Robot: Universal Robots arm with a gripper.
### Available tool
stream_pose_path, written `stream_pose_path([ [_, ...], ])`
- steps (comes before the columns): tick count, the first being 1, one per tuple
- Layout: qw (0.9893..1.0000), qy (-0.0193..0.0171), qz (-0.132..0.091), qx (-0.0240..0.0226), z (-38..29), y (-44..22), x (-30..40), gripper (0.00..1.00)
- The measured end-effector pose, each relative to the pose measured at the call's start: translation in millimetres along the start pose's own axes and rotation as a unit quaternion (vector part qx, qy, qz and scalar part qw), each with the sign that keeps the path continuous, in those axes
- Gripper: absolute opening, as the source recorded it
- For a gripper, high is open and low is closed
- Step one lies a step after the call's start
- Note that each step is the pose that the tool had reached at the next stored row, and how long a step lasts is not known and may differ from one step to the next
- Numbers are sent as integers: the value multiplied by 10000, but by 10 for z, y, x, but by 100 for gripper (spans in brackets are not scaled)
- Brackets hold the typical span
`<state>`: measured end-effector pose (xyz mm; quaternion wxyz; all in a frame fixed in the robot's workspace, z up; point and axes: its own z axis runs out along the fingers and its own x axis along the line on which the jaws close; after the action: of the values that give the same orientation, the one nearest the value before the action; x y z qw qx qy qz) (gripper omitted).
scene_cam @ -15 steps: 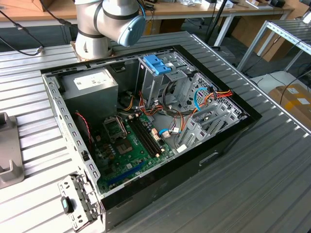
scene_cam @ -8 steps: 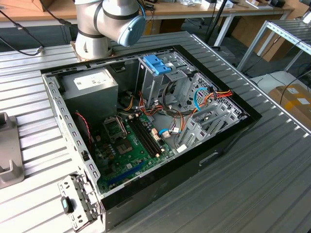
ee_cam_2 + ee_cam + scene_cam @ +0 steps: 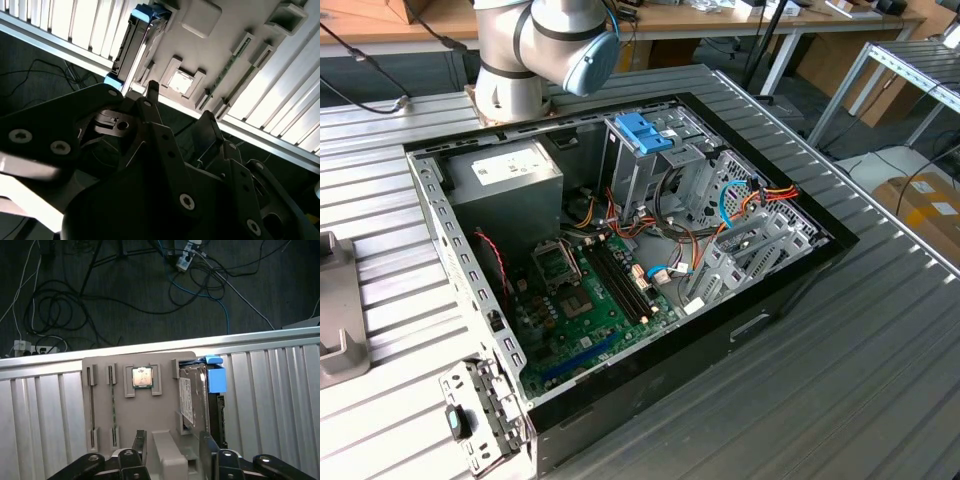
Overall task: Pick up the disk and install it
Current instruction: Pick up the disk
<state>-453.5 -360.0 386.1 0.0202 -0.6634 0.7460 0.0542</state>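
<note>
silver arm [image 3: 510,45] with pale-blue joint cap [image 3: 593,62], black tool [image 3: 172,441] studded with screws.

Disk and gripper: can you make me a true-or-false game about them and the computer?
1. The disk stands on edge in the grey tray. True.
2. The gripper is holding the disk. False: its fingers are apart and empty, above the tray next to the disk.
3. A square chip sits in the tray beside the disk. True.
4. The computer case is closed. False: it lies open, and the green motherboard shows inside.
5. The disk's frame is red. False: it is light blue.
</note>
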Motion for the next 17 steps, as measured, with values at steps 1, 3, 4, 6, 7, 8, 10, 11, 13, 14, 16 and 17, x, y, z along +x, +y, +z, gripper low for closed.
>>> stream_pose_path([
  [1,10000,0,-14,-1,7,0,-2,54],
  [3,10000,4,-74,-8,25,4,-34,54],
  [4,9999,5,-107,-11,33,5,-52,54],
  [6,9999,8,-152,-15,44,8,-77,54],
  [7,9999,8,-165,-16,47,9,-87,54],
  [8,9998,9,-178,-18,50,10,-96,54],
  [10,9998,10,-205,-20,58,12,-117,54],
  [11,9998,11,-214,-21,60,13,-125,54],
  [13,9997,12,-231,-23,66,14,-138,54],
  [14,9997,13,-239,-25,68,15,-143,54],
  [16,9997,13,-259,-26,75,16,-154,54],
  [17,9996,14,-267,-27,77,16,-158,54],
])
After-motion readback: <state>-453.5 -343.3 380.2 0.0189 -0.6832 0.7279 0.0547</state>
